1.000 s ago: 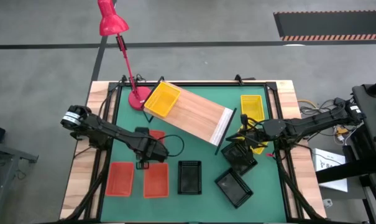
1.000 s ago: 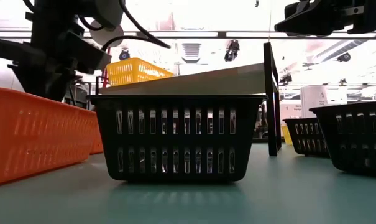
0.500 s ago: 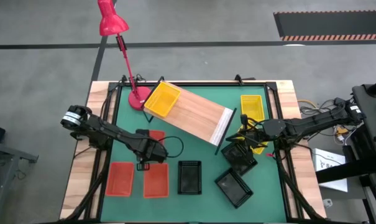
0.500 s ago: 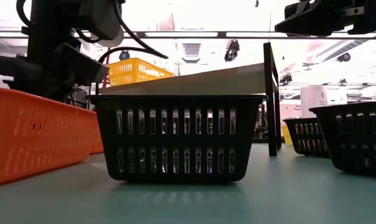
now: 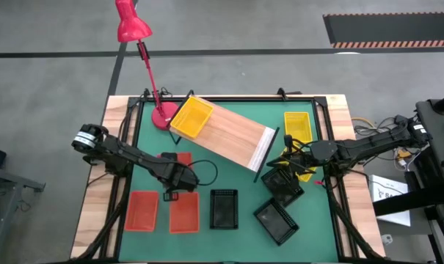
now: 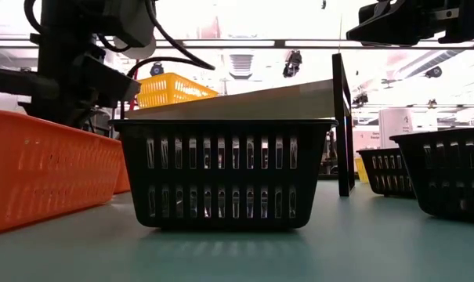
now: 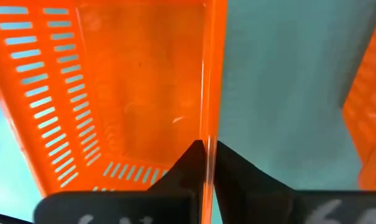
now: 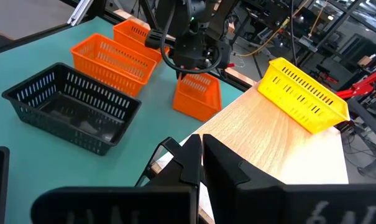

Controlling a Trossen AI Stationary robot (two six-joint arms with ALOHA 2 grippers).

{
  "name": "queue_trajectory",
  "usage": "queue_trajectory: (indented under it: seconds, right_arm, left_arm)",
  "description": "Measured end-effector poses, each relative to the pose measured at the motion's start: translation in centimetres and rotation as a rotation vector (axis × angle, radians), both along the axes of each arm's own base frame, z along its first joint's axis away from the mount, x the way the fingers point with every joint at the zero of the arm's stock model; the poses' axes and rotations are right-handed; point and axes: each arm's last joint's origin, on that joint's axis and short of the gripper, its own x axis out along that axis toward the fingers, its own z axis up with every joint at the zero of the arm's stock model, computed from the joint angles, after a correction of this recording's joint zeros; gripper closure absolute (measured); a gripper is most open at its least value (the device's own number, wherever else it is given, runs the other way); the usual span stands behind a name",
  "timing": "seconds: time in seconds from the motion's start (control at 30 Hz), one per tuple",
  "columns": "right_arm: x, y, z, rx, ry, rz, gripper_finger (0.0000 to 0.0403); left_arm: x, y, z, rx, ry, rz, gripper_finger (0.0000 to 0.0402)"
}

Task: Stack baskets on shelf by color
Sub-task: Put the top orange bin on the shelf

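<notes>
Baskets lie about the bench (image 5: 240, 220); my left hand (image 7: 207, 163) is pinched on an orange basket's (image 7: 138, 93) wall. My right hand (image 8: 201, 155) (closed, empty) hovers beside the shelf (image 5: 233, 141).

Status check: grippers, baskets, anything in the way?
Left gripper shut on orange basket rim. Right gripper shut, empty, above shelf. One yellow basket shelved. No obstruction seen.

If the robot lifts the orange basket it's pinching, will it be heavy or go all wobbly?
Probably light: the orange basket is thin plastic full of slots, and empty. It may tilt, because the left gripper pinches just one side wall. The thin wall might bend a little, too. The right gripper waits near the shelf.
</notes>
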Motion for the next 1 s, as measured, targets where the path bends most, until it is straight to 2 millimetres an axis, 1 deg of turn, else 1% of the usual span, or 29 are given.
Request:
queue_trajectory:
  seconds: [0.17, 0.33, 0.57, 0.77, 0.9, 1.0]
  right_arm:
    - [0.0, 0.0, 0.0, 0.008, 0.001, -0.002, 0.0394]
    - [0.0, 0.0, 0.0, 0.014, 0.002, -0.004, 0.0394]
    - [0.0, 0.0, 0.0, 0.014, 0.002, -0.004, 0.0394]
    - [0.0, 0.0, 0.0, 0.014, 0.003, -0.004, 0.0394]
    - [0.0, 0.0, 0.0, 0.014, 0.003, -0.004, 0.0394]
    - [0.0, 0.0, 0.0, 0.014, 0.003, -0.004, 0.0394]
  left_arm:
    - [0.6, -0.3, 1.1, -0.025, -0.028, 0.005, 0.0399]
    - [1.4, -0.5, 3.2, -0.042, -0.063, 0.042, 0.0399]
    - [2.6, -1.0, 7.5, -0.093, -0.147, 0.215, 0.04]
    - [3.7, -1.8, 11.3, -0.222, -0.264, 0.315, 0.04]
    - [4.2, -2.4, 13.6, -0.281, -0.334, 0.34, 0.04]
    - [4.9, -3.0, 15.3, -0.375, -0.435, 0.35, 0.04]
